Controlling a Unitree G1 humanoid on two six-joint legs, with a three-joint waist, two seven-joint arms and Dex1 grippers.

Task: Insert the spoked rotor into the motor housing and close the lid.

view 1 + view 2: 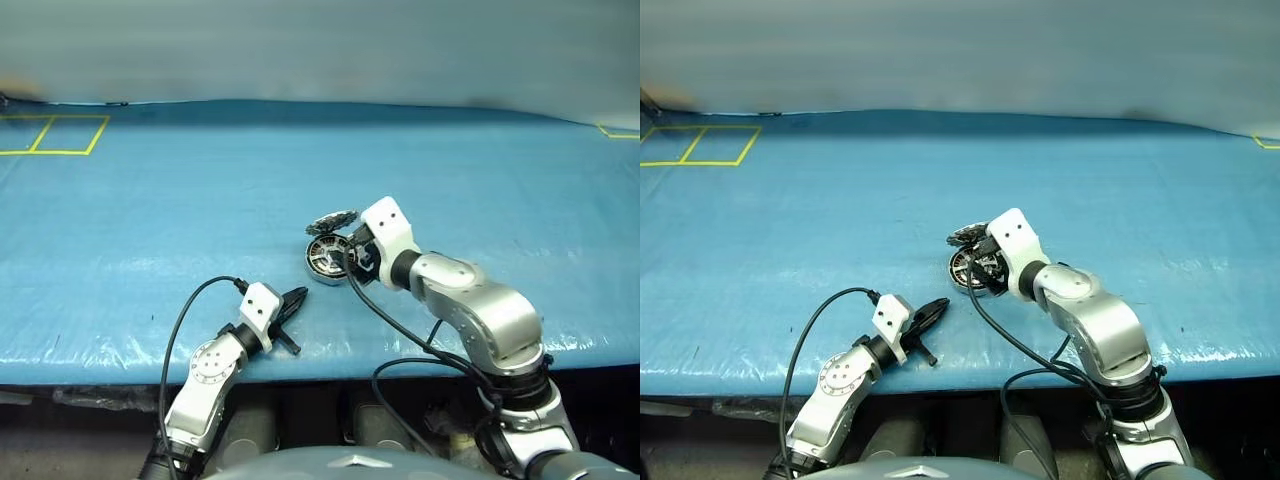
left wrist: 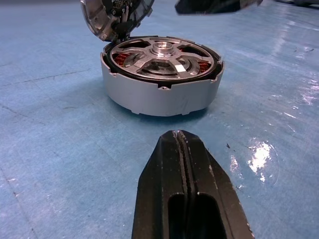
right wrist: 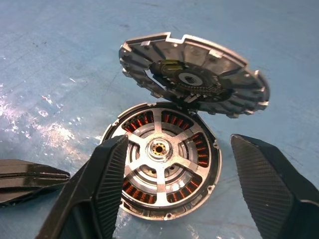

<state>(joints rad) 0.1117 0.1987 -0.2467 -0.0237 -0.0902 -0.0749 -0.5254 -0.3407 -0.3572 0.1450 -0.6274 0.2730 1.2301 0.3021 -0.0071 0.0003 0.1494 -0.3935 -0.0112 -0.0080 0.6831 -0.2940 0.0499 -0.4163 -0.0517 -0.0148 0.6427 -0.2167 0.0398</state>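
Rotor point(image 3: 160, 158) seated inside housing point(image 2: 159, 92), silver spokes and hub up, copper windings visible between spokes. Housing sitting flat on blue table point(image 1: 150, 200), mid-table, nearer the front edge. Lid point(image 3: 197, 74) up on its hinge at the far rim, tilted over the housing, not closed; ribbed inner face toward the right wrist camera.

Right gripper point(image 3: 179, 184) just above and to the right of housing, angled down, fingers point(image 3: 102, 179) spread wide either side of the housing rim, gripping nothing. No visible contact with housing or lid.

Left gripper point(image 1: 292, 305) low over the table near the front edge, pointing level toward the housing, well short of it. Fingers point(image 2: 187, 189) pressed together, nothing between them. Left tip also visible from the right wrist, beside the housing, apart from it.
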